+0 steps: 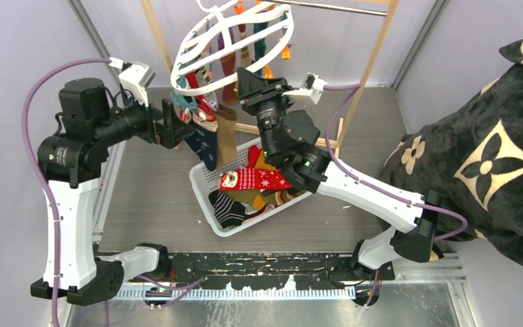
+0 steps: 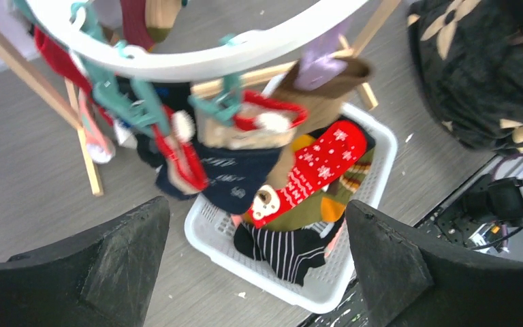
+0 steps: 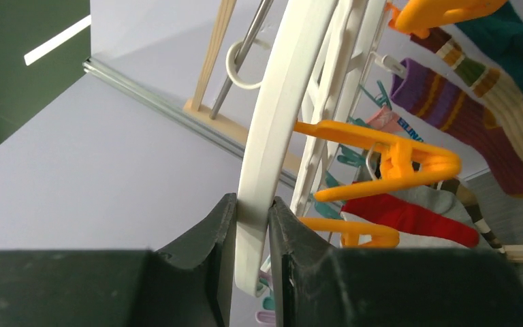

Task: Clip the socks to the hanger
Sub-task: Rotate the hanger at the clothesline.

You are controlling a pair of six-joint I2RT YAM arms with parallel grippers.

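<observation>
the right hand (image 3: 250,212) is clamping the white rim of the hanger (image 3: 272,116), which is hanging tilted above the basket (image 2: 381,146) on the desk (image 1: 150,197), while the left hand (image 2: 257,208) is gaping wide and empty near the pegged socks (image 1: 208,133), with more lying in the basket. a sideways tug risks swinging the hanger or lifting it off the rod (image 1: 340,8), and the open fingers may be snagging a hung sock off its peg. a pink sock (image 3: 389,119) is showing letters beginning "blin", while the navy sock (image 2: 235,180) is carrying pale print too blurred to read.

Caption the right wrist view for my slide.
Right gripper clamped on the hanger rim, with orange pegs and hung socks beyond.
</observation>
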